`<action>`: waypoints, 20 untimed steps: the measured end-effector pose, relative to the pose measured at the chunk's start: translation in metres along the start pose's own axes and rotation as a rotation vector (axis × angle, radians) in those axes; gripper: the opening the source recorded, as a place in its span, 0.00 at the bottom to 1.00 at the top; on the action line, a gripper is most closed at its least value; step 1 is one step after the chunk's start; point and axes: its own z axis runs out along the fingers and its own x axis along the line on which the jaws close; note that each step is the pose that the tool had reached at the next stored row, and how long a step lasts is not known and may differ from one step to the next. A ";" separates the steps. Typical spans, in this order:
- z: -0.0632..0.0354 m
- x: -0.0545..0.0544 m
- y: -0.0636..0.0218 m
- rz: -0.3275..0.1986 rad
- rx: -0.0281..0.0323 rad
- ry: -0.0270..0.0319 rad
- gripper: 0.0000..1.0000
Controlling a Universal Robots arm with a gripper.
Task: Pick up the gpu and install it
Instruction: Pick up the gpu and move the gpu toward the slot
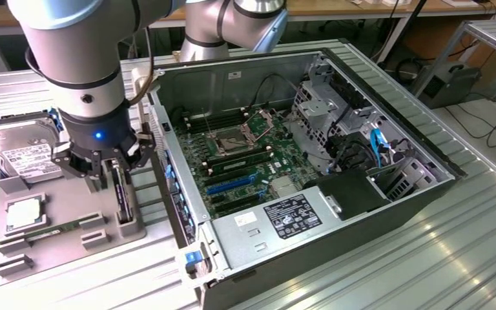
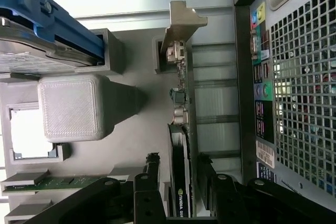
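Leftmost, one hard drive (image 1: 24,152), one chip (image 1: 24,213) and one memory stick (image 1: 54,231) are kept apart in holders of the grey tray (image 1: 67,255); one gpu (image 1: 124,200) is stood there on edge, so the gripper (image 2: 180,177) fingers (image 2: 153,169) can be set astride it, parted and seemingly unclamped; one open computer case (image 1: 317,161) is laid rightward

Ribbed metal table (image 1: 454,258), grey parts holder (image 1: 59,253) at the exterior view's left, open computer case (image 1: 334,261) beside it

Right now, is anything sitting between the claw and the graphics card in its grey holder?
Nothing visible does. The claw straddles the thin black-faced green circuit card standing on edge in the grey plastic holder, one finger on either side.
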 end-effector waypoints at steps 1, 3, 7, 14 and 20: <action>0.0012 0.000 0.0000 0.000 -0.0004 0.0009 0.42; 0.0032 0.000 -0.0001 0.000 -0.0011 0.0030 0.42; 0.0060 0.000 -0.0002 0.000 -0.0061 0.0071 0.42; 0.0072 0.000 -0.0002 0.000 -0.0128 0.0077 0.27; 0.0073 0.000 -0.0002 -0.013 -0.0124 0.0082 0.27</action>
